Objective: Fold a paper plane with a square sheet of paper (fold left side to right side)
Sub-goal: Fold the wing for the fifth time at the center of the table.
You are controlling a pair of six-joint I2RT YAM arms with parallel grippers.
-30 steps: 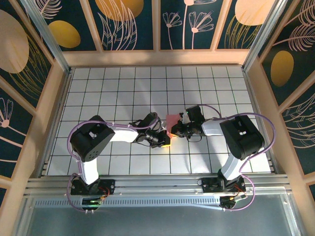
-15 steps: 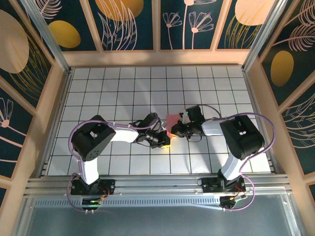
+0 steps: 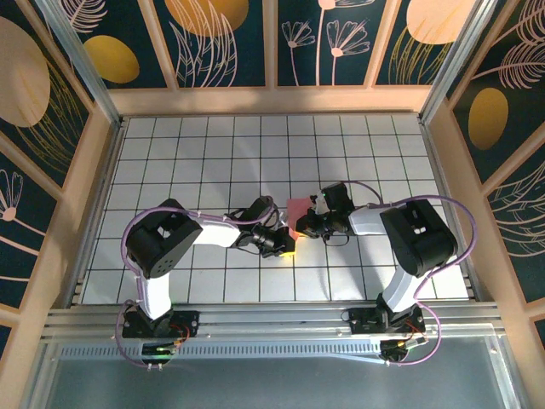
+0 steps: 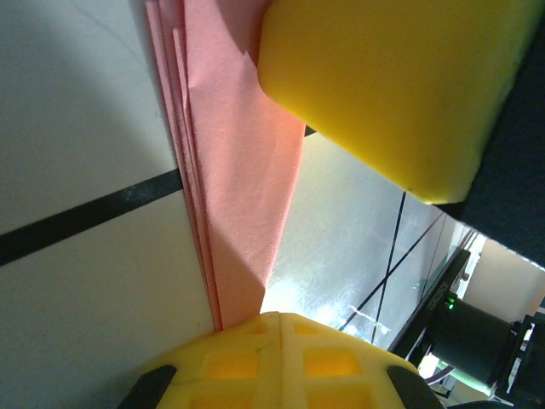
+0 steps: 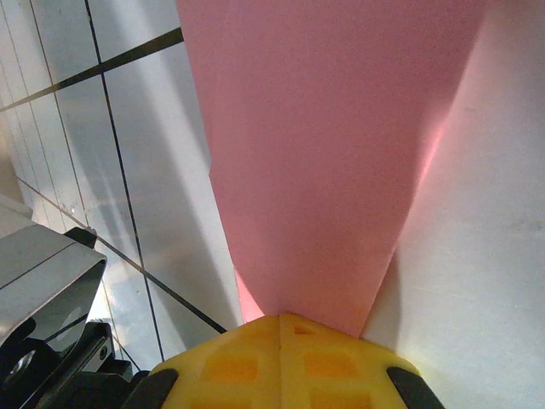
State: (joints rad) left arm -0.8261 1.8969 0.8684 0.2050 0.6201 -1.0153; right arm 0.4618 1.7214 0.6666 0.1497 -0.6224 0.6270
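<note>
Barely anything moves across the last second. On the gridded table (image 3: pixel 170 153), the left arm (image 3: pixel 162 247) shifts its elbow a touch to the right, while the right arm (image 3: pixel 417 234) keeps its pose. Both reach inward and meet near the middle of the table, toward the near side. The left gripper (image 3: pixel 283 244) and the right gripper (image 3: pixel 306 226) stay where they were, close to each other. The paper (image 3: pixel 298 209) lies flat between and just beyond them, already folded into a smaller pink patch.

From the left wrist, the left gripper (image 4: pixel 281 328) has its jaws pressed together, tip down at the edge of the paper (image 4: pixel 243 170), where several stacked layers show. A yellow block (image 4: pixel 383 85) overlaps the paper's far part and is probably the other gripper's finger. From the right wrist, the right gripper (image 5: pixel 281 328) is likewise closed tight, its tip resting where the paper (image 5: pixel 324 145) narrows. Neither seems to pinch the paper; both look to bear down on it.

So I judge this a hold-and-crease pause. A fold is being pressed flat, and the plane is some folds along but not finished.
</note>
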